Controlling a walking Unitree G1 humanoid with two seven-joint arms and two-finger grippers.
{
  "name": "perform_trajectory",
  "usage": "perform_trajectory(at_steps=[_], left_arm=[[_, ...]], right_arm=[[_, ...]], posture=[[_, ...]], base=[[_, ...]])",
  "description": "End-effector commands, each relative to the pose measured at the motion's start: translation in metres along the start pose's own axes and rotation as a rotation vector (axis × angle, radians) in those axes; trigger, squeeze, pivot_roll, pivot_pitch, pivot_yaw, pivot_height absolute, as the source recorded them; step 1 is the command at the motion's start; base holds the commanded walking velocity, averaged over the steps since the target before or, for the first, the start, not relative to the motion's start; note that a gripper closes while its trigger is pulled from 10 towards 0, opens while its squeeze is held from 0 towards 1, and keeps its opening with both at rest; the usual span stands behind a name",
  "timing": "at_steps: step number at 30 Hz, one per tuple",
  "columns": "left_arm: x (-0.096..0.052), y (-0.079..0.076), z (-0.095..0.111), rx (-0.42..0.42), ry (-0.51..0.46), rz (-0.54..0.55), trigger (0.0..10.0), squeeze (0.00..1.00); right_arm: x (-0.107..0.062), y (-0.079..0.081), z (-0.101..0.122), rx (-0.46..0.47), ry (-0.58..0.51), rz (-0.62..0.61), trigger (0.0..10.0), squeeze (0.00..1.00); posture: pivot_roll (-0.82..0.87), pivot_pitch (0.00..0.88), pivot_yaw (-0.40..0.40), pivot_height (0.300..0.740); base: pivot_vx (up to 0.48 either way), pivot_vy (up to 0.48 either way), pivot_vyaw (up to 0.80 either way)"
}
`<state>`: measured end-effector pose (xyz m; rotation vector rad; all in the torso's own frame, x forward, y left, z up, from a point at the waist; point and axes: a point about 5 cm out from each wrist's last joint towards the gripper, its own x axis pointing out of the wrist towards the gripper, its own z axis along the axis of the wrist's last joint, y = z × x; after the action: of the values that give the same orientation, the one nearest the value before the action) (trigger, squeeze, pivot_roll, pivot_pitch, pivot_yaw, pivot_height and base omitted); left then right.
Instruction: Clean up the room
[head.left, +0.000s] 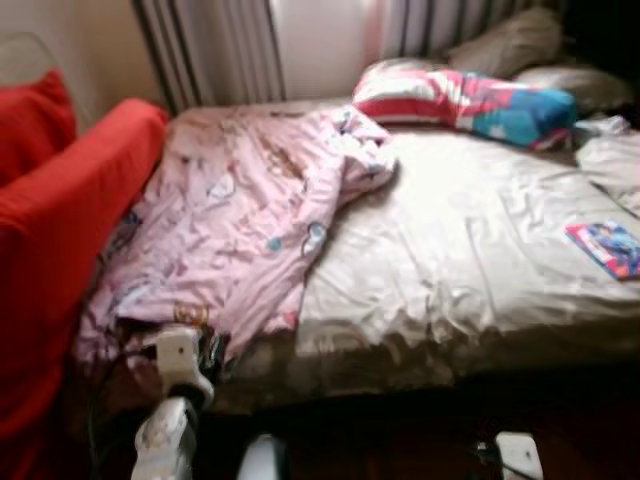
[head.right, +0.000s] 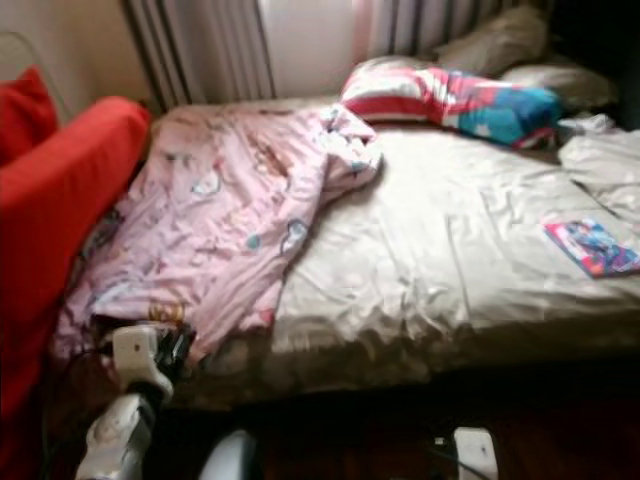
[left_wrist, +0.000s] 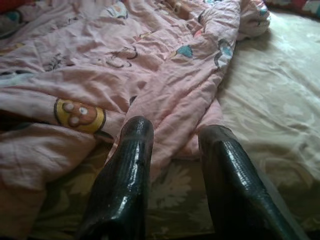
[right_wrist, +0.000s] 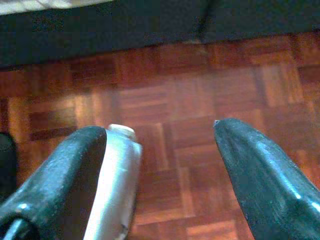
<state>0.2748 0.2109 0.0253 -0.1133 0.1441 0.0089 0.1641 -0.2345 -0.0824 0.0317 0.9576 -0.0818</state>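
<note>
Evidently reaching to straighten the bedding, the left gripper (left_wrist: 172, 145) hangs with jaws wide at the pink quilt's (head.left: 240, 230) six-o'clock hem; the right gripper (right_wrist: 162, 150), jaws wide, idles above the parquet floor (right_wrist: 165, 90).

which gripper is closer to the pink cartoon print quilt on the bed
Left. The left gripper is open at the pink cartoon-print quilt, at its near edge. The right gripper hangs open over the wooden parquet floor, away from it.

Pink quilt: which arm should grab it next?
Left. The left gripper is open at the pink quilt, at its near edge on the bed. The right gripper, open, points at the wood floor, away from the quilt.
</note>
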Motion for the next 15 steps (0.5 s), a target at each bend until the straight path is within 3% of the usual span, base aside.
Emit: perform_trajectory(at_steps=[1,15], left_arm=[[0.0034,0.0018,0.0071,0.01,-0.021,0.002,10.0,0.0],[0.0028,0.0019,0.0058,0.006,-0.012,0.011,10.0,0.0]], right_arm=[[-0.0001,-0.0024,0.002,0.007,-0.007,-0.007,10.0,0.0],[0.0005,-0.0023,0.0044,-0.016,-0.006,-0.007,10.0,0.0]], posture=[[0.0,0.003,0.006,0.63],[0.0,0.007,0.002,0.6]], base=[[0.0,0.0,0.0],[0.0,0.0,0.0]])
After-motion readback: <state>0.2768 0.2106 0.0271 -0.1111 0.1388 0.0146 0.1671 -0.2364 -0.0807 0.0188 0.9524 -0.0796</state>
